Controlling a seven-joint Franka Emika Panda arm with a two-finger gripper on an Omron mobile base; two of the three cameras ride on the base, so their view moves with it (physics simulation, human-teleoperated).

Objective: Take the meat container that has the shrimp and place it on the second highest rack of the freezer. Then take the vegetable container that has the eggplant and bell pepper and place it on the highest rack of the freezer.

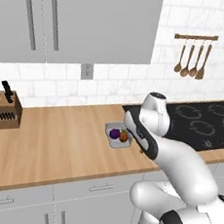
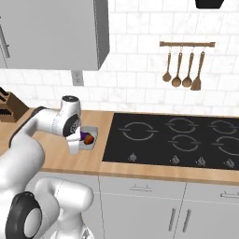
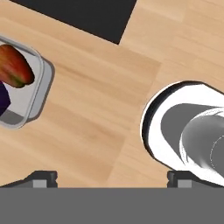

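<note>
Wooden counter (image 1: 57,142) under folded arm; fingers (image 3: 43,178) spread beside vegetable container (image 3: 37,94)

Bright, even rendered light; soft shadow beside tray (image 3: 40,94) on counter (image 3: 96,113); sharp, no glare.

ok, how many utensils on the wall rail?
4, hanging side by side on the wall rail above the cooktop: three wooden spoons, then a spatula at the right end. None seem hidden.
</note>
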